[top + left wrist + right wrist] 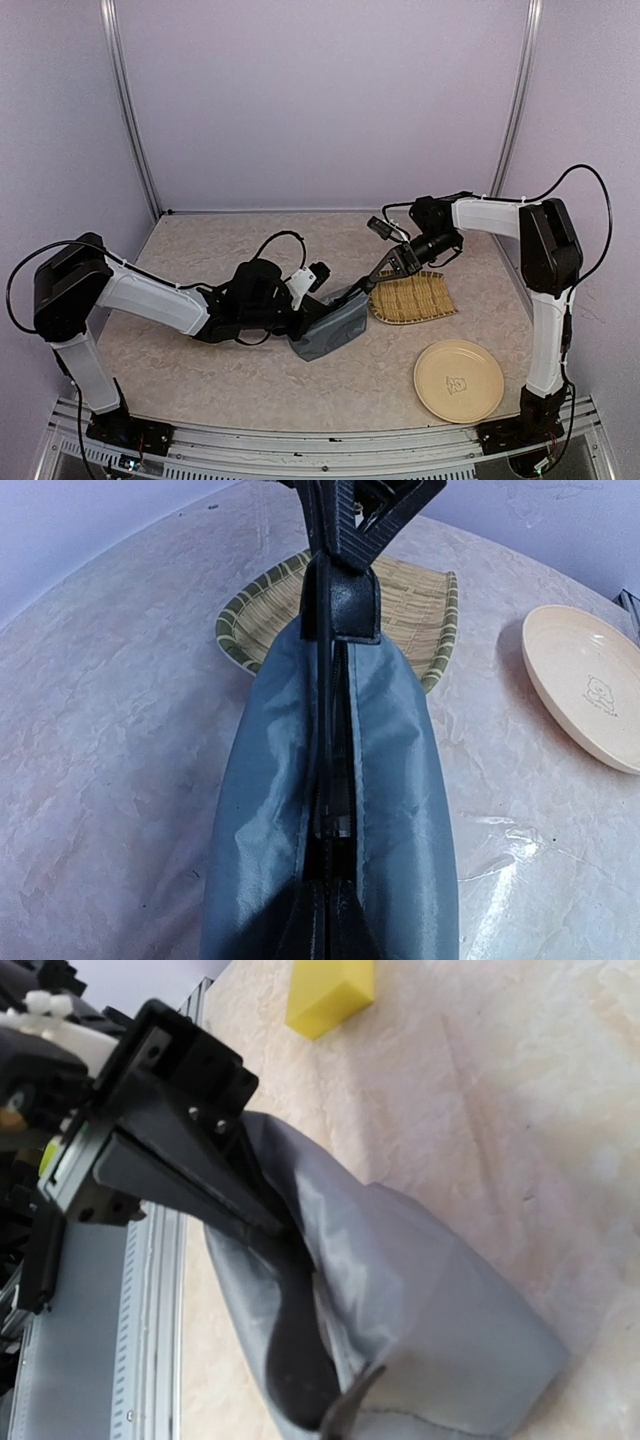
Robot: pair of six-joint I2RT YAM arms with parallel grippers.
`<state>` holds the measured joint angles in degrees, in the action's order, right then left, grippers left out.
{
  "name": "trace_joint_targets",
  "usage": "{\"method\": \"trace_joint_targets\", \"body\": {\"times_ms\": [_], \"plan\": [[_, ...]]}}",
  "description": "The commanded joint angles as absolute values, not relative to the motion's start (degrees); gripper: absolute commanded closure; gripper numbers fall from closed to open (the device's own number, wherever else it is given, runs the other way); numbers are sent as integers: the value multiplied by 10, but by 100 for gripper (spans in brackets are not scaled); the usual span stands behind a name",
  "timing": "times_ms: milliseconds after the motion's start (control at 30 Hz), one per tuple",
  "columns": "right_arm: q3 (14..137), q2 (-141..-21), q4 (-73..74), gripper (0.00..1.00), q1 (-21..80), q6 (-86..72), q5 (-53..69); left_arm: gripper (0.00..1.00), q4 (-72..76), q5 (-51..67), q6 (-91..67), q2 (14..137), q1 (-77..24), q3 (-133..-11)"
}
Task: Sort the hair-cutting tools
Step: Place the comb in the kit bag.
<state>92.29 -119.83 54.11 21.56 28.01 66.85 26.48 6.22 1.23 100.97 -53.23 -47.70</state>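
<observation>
The left hand (300, 322) is clenched on the near end of the grey-blue zip pouch (335, 330), and the right hand (372, 283) pinches the black tab at its far end. The pouch sits on the counter (220, 370) just beside a woven tray (412, 298). Inside the zip slit a silvery sliver (341, 825) shows, too hidden to name.

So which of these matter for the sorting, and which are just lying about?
Job: grey-blue zip pouch, held in the jaws of left gripper and right gripper; woven tray and cream plate, probably sorting spots.
Lying about: yellow sponge.
</observation>
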Motion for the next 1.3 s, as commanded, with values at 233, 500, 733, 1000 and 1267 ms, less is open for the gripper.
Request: {"method": "trace_joint_targets", "body": {"times_ms": [233,500,733,1000,1267], "plan": [[917,-1183,540,98,211,287,697,83,134,16,7,1012,-554,-548],[916,-1182,543,98,211,291,701,66,107,-1,15,1048,-557,-643],[916,-1179,546,98,211,293,705,69,86,54,-6,1093,-537,-702],[918,-1182,548,98,211,295,708,74,84,136,-43,1111,-510,-710],[918,-1182,550,98,211,297,707,87,115,162,-52,1105,-508,-697]]}}
